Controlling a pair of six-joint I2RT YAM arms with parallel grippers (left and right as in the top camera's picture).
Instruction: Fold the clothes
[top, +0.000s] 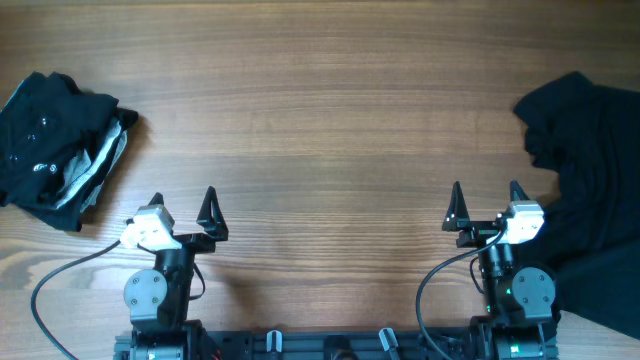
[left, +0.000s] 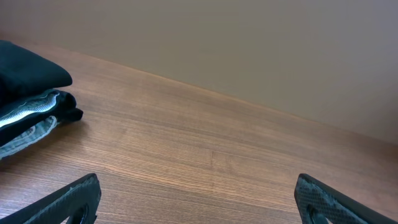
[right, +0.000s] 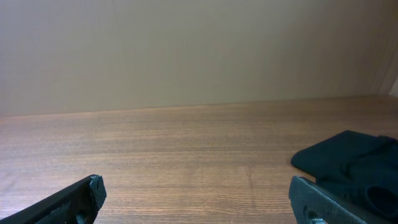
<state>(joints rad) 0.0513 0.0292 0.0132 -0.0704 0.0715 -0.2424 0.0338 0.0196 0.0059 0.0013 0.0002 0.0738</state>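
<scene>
Clothes (top: 590, 170) beside right end effector (top: 485, 187)

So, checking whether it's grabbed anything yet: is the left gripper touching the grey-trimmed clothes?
Apart. The overhead view shows bare wood between the left gripper and the grey-trimmed clothes.

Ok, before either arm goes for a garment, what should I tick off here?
1. The left gripper is open and holds nothing: ok.
2. The right gripper is open and holds nothing: ok.
3. The crumpled black fabric heap lies close beside the right arm: ok.
4. The stack of black garments with grey-white trim sits apart from both grippers: ok.
5. The wooden table is bare between the two piles, for spreading: ok.
6. How many garments the heap holds: cannot tell.
</scene>
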